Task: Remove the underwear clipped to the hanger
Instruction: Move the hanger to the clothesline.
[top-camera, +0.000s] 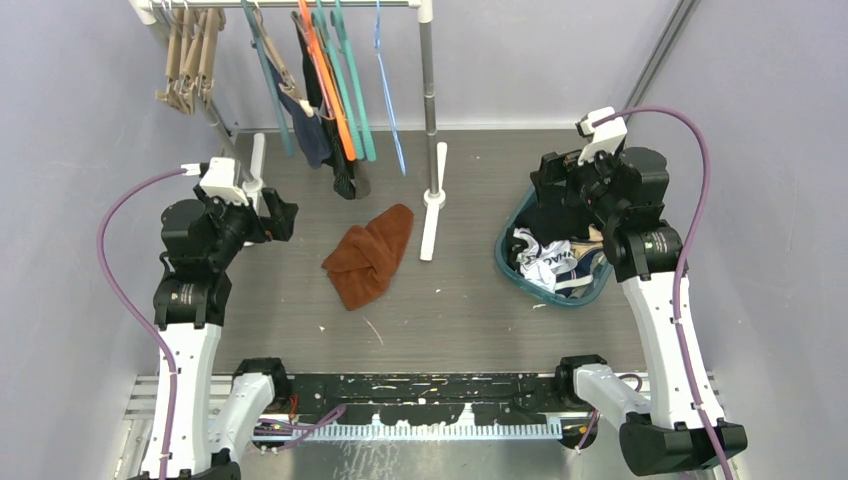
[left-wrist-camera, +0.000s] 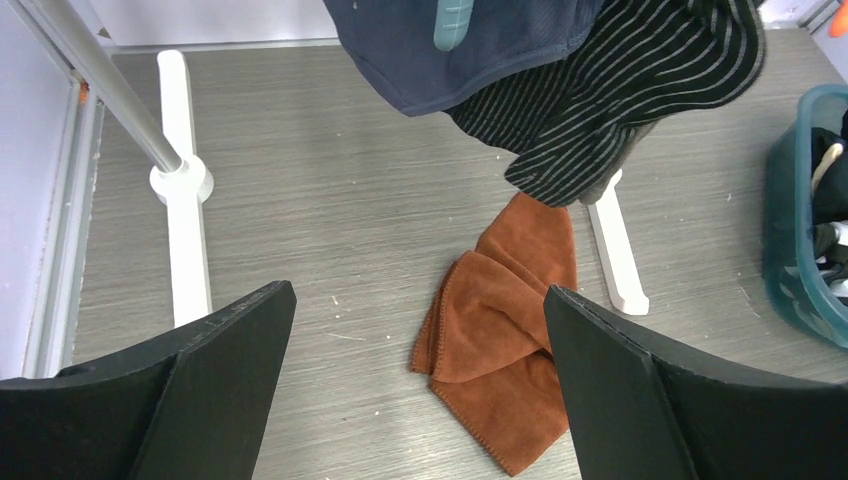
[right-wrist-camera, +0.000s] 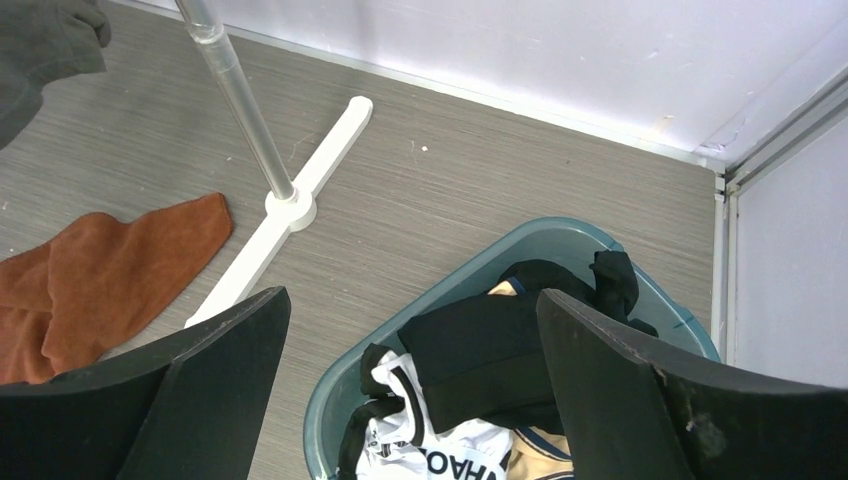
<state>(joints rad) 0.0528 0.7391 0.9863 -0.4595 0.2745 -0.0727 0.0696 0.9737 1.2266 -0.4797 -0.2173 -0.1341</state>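
Task partway at most, I judge: the underwear (left-wrist-camera: 500, 50), navy and striped, hangs clipped to the hanger (left-wrist-camera: 455, 20) at upper centre of the overhead view, other garments (right-wrist-camera: 480, 350) fill the teal basket (right-wrist-camera: 560, 232) at right, and my left gripper (left-wrist-camera: 415, 300) and right gripper (right-wrist-camera: 412, 300) gape released, empty.

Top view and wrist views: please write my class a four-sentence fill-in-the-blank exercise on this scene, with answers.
The underwear hangs from a rack standing on ____ white feet.
The basket sits on the robot's ____ side.
In the top view, the cloth lies ____ of the basket.
The left gripper and right gripper both stand ____.
Answers: two, right, left, open.
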